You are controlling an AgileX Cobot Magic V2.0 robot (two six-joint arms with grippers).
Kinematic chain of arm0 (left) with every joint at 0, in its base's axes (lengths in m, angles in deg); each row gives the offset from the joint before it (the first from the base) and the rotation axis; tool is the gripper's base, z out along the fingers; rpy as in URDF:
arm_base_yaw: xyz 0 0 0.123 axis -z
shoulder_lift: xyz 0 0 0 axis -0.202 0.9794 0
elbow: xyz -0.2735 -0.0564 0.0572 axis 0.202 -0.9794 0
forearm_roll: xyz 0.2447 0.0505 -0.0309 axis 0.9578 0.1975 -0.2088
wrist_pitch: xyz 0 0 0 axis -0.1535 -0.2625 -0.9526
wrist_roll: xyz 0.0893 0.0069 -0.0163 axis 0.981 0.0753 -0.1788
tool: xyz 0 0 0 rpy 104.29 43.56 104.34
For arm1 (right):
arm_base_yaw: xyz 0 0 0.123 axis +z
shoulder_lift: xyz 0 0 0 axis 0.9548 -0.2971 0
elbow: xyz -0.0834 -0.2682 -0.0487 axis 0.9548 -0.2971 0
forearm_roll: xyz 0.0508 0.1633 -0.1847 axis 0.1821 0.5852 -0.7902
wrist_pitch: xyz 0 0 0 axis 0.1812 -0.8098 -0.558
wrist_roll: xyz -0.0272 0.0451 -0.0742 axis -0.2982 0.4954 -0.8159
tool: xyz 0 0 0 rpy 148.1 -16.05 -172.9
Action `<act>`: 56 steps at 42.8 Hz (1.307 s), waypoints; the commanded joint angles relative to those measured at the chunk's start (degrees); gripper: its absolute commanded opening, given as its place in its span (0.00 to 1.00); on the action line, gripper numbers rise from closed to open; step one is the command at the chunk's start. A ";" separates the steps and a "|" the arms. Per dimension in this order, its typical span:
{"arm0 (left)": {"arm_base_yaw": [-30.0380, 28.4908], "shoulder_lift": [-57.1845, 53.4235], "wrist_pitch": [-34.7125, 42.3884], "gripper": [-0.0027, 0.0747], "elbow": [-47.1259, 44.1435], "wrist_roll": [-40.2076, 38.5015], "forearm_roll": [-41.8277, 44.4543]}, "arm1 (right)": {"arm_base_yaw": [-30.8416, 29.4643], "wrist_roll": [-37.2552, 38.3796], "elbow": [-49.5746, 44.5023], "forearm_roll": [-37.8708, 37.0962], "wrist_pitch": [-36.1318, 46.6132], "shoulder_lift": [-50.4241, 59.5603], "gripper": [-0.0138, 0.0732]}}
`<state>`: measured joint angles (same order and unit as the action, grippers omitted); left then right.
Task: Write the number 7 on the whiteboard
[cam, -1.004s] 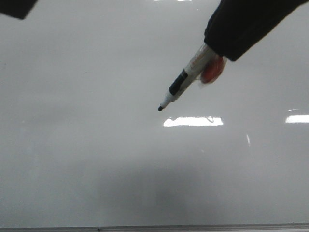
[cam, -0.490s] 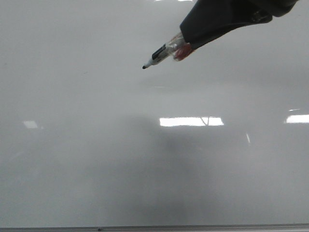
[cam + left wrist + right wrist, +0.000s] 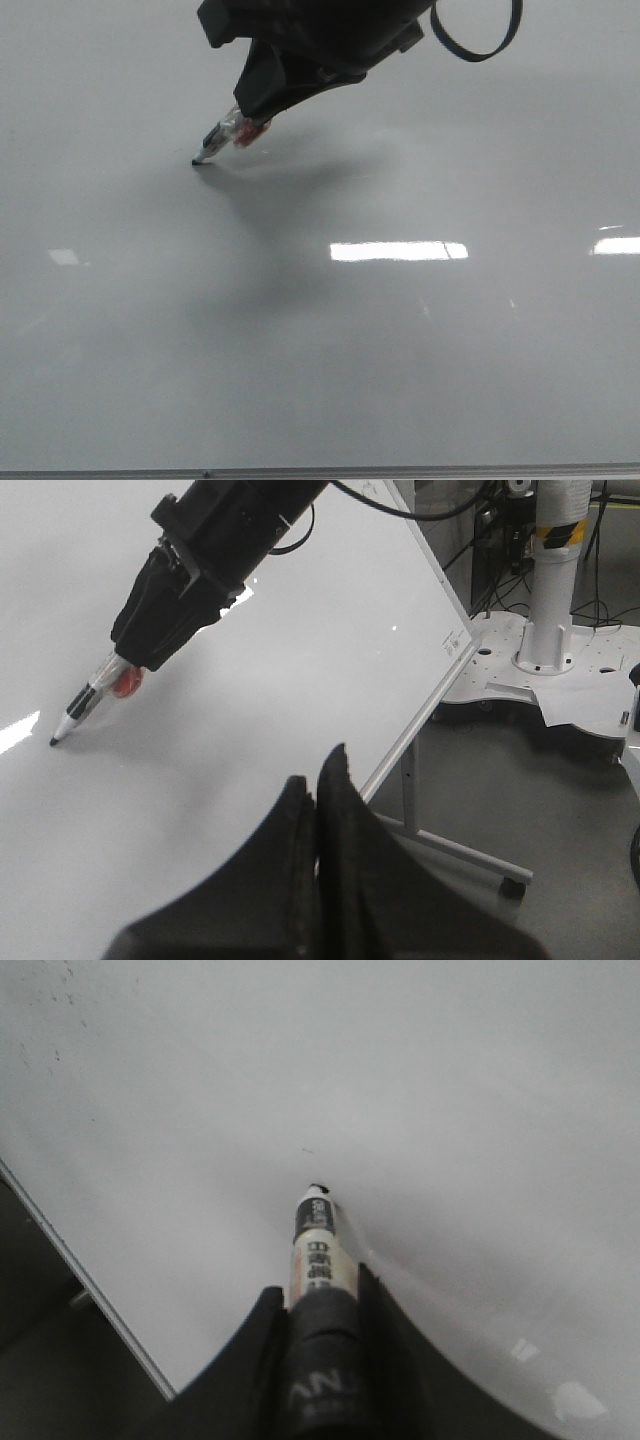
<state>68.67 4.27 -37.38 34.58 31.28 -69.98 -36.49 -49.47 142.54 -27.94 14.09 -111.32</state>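
Note:
The whiteboard [image 3: 400, 380] fills the front view, glossy pale grey with bright reflections; it also shows in the left wrist view [image 3: 300, 660] and the right wrist view [image 3: 450, 1110]. No number 7 shows on it. My right gripper [image 3: 262, 110] is shut on a black-and-white marker [image 3: 218, 140], also seen in the left wrist view [image 3: 85, 702] and the right wrist view [image 3: 316, 1245]. Its black tip touches or nearly touches the board at upper left of centre. My left gripper [image 3: 316, 780] is shut and empty, off the board's side.
The board's thin grey bottom edge [image 3: 320, 471] runs along the bottom of the front view. Beside the board stand its metal leg and foot [image 3: 450, 840] and a white robot base with a column [image 3: 550, 600] on the grey floor.
My right gripper has carried the marker to the left across the board. The tip has dropped onto or close to the surface.

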 commanded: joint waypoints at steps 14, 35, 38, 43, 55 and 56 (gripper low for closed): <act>0.11 0.53 4.80 0.01 1.51 -0.54 -0.32 | -7.19 -0.24 -2.45 0.60 3.15 5.80 0.09; 0.11 0.53 4.80 0.01 1.51 -0.54 -0.32 | -4.16 -0.70 -10.40 0.58 3.41 -0.05 0.09; 0.11 0.53 4.80 0.01 1.51 -0.54 -0.32 | -2.58 -0.70 -10.40 0.58 4.48 -2.04 0.09; 0.11 0.53 4.80 0.01 1.51 -0.54 -0.32 | 0.71 -1.60 -10.34 0.58 2.61 0.88 0.09; 0.11 3.18 2.56 0.01 2.14 -0.56 -1.31 | 6.13 -13.97 -6.45 0.53 -15.33 16.07 0.09; 0.11 4.56 1.04 0.01 2.49 -0.56 -1.31 | 6.13 -14.96 -5.73 0.53 -18.02 16.44 0.09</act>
<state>68.67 5.25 -37.86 34.60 31.28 -70.82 -30.45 -60.12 133.20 -27.75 1.31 -98.67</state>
